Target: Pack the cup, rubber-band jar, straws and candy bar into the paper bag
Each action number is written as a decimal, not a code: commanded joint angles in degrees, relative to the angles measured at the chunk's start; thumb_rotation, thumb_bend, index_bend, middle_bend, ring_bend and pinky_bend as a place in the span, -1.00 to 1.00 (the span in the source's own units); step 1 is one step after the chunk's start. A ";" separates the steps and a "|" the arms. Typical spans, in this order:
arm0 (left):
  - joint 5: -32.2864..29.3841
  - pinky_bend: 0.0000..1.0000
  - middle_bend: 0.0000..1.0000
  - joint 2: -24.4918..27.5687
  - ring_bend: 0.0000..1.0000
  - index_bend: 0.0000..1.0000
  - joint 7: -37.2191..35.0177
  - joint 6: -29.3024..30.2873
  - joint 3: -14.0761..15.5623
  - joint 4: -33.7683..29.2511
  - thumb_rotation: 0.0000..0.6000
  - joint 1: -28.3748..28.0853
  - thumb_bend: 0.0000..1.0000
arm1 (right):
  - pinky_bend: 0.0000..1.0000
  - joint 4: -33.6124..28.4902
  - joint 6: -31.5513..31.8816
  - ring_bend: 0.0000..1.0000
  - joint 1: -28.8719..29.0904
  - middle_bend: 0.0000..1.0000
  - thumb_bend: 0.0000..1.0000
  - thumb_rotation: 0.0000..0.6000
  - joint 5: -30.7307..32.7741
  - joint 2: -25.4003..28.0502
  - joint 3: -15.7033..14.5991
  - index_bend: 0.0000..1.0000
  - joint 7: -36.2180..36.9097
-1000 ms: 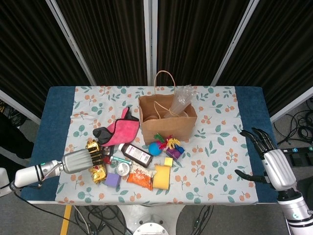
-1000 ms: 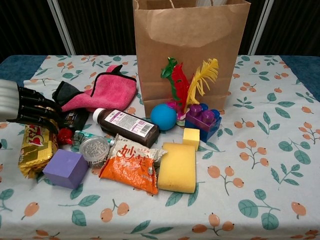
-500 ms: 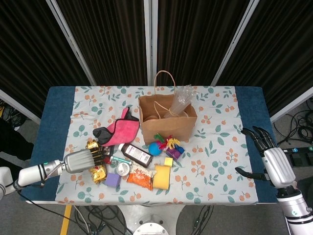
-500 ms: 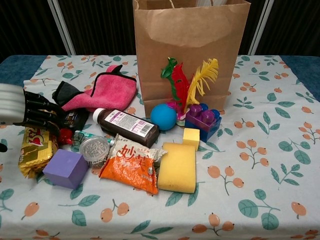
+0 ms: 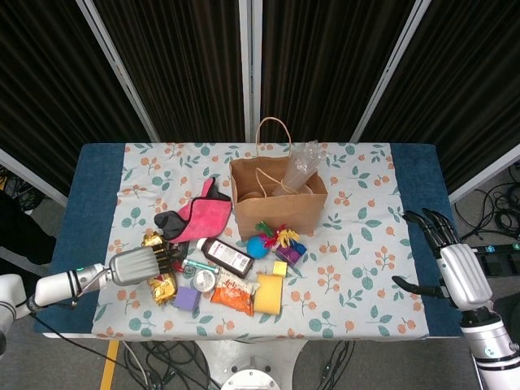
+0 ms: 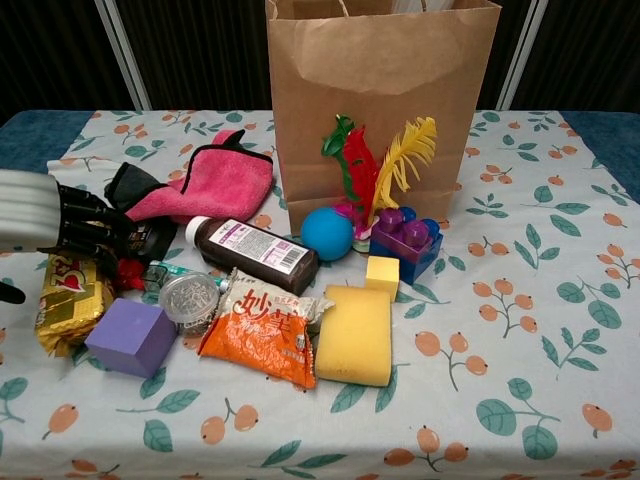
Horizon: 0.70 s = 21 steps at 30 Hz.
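The brown paper bag (image 5: 279, 205) (image 6: 380, 100) stands upright at the table's middle, with a clear plastic pack (image 5: 301, 166) sticking out of its top. A gold and red candy bar (image 6: 66, 300) (image 5: 162, 286) lies at the front left. My left hand (image 6: 55, 218) (image 5: 143, 263) hovers over its far end, dark fingers (image 6: 96, 230) curled down onto it and the thumb low at its left side. Whether it grips the bar is unclear. The clear lidded jar (image 6: 190, 298) (image 5: 203, 280) lies just right of the bar. My right hand (image 5: 449, 262) hangs over the table's right edge with fingers spread, holding nothing.
A pink cloth (image 6: 210, 180), brown bottle (image 6: 255, 253), blue ball (image 6: 327, 235), feathers (image 6: 375, 165), purple blocks (image 6: 405, 240), yellow sponge (image 6: 357, 332), orange snack packet (image 6: 265, 328) and purple cube (image 6: 130, 336) crowd the space in front of the bag.
My left hand has stayed nearly in place over the candy bar, with its thumb low at the bar's left side. The right hand has drifted a little to the right.
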 commanded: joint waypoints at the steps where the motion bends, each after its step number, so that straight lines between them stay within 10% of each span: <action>1: -0.59 -0.48 -0.16 -0.52 -0.67 -0.23 -0.56 0.75 0.14 1.06 1.00 0.35 -0.75 | -1.00 -0.17 -0.05 -1.00 -0.12 -0.70 -1.00 1.00 0.15 -0.09 0.08 -0.84 -0.43; 21: -3.28 -0.47 0.16 -2.87 -0.37 0.10 -3.47 8.45 0.16 7.15 1.00 3.15 -0.67 | -1.00 -2.48 -2.51 -1.00 0.80 -0.70 -1.00 1.00 1.92 -0.94 1.29 -0.83 -3.98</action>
